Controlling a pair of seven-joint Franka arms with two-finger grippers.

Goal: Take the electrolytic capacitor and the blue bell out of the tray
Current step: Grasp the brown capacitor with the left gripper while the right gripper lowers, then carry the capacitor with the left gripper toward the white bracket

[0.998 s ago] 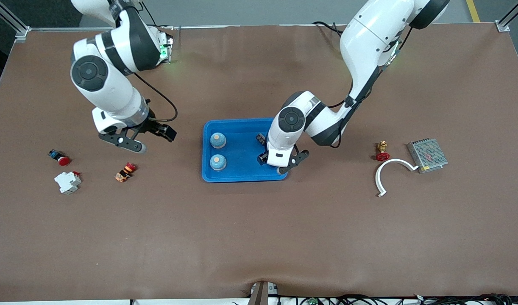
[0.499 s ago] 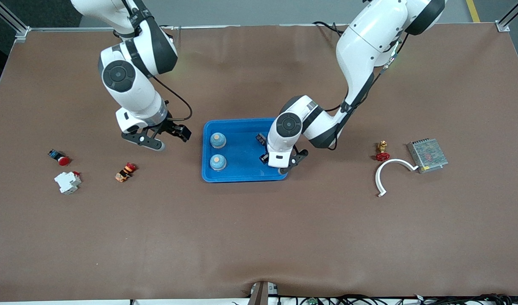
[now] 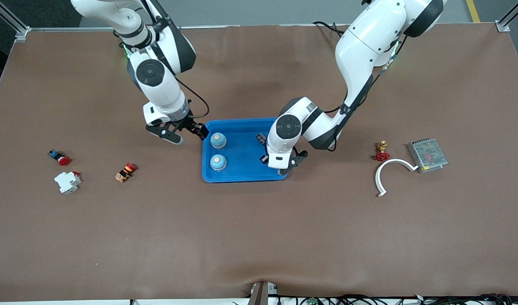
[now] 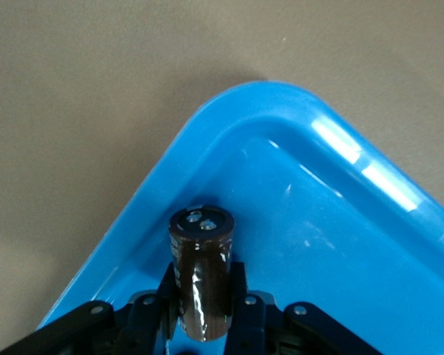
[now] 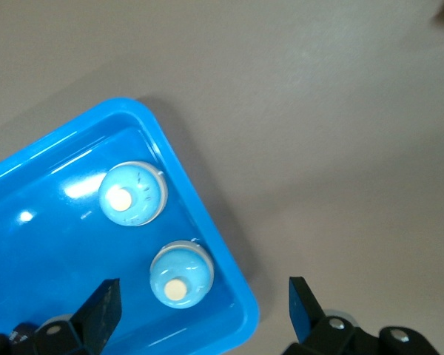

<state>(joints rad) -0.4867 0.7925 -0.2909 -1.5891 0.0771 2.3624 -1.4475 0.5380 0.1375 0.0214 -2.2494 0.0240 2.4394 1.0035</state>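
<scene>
The left gripper (image 4: 201,325) was clamped on the electrolytic capacitor (image 4: 201,274), a dark glossy cylinder standing in a corner of the tray (image 3: 242,174). A straight vertical lift seemed advisable, clearing the smooth raised rim. The right gripper (image 3: 185,133), jaws wide and empty, hovered beside two rounded blue bells (image 3: 218,140).

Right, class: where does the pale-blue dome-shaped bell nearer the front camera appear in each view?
Front view: pale-blue dome-shaped bell in the bright-blue plastic tray, toward the right arm's end.
Right wrist view: the bell farther from the open right gripper.
Left wrist view: not in it; left gripper shut on the dark cylindrical capacitor.
Shared landmark: the tray's raised rim.
</scene>
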